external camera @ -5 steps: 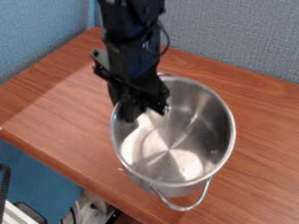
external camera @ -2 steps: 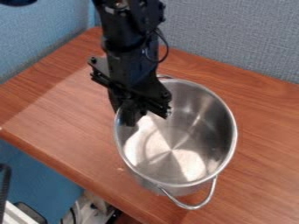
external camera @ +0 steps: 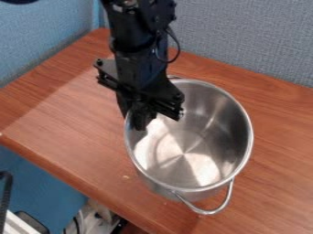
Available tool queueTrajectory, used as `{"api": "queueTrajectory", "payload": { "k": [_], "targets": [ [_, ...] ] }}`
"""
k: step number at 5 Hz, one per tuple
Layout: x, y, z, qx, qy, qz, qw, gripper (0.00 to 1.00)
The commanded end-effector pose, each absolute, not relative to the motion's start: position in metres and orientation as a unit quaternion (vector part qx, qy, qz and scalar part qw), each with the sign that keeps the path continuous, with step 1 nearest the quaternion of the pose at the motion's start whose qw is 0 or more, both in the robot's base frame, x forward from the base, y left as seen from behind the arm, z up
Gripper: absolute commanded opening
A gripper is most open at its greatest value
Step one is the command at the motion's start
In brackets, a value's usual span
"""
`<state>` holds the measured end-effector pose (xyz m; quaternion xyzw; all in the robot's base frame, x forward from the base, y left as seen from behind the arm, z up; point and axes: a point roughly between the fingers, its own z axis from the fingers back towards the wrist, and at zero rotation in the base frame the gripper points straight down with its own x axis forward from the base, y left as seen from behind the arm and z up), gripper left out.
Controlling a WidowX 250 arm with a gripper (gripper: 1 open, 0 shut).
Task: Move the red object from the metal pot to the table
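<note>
- The red object cannot be seen; the claw and its own dark body hide the spot inside the pot where it reaches, so whether anything red sits between the fingers cannot be told.
- The metal pot (external camera: 196, 146) is round, shiny and silver. It stands upright near the front edge of the worktop, and its visible inner floor shows only bare reflective steel.
- A thin wire handle (external camera: 208, 203) hangs down at the pot's front rim, over the worktop.
- The claw (external camera: 146, 117) points straight down into the pot at its back-left rim, fingers drawn tight together; what they grip, if anything, cannot be told.
- The black robot arm (external camera: 137, 41) rises from the claw toward the top of the view.
- The worktop (external camera: 61, 101) is reddish-brown wood grain with rounded edges.
- A blue wall (external camera: 244, 37) stands behind the worktop.
</note>
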<state>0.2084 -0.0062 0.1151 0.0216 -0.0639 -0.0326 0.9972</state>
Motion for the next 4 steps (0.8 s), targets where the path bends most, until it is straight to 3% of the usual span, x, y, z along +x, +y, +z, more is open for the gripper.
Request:
{"api": "queueTrajectory", "payload": {
  "k": [1,2,3,4],
  "targets": [
    [0.219,-0.002,0.135,0.016,-0.103,-0.041,0.994,0.0],
    [0.221,-0.007,0.134,0.011,-0.11,-0.076,0.991,0.0],
    [0.244,-0.008,0.137,0.016,-0.106,-0.051,0.993,0.0],
    [0.232,0.032,0.121,0.029,-0.105,0.002,0.994,0.0]
  ]
}}
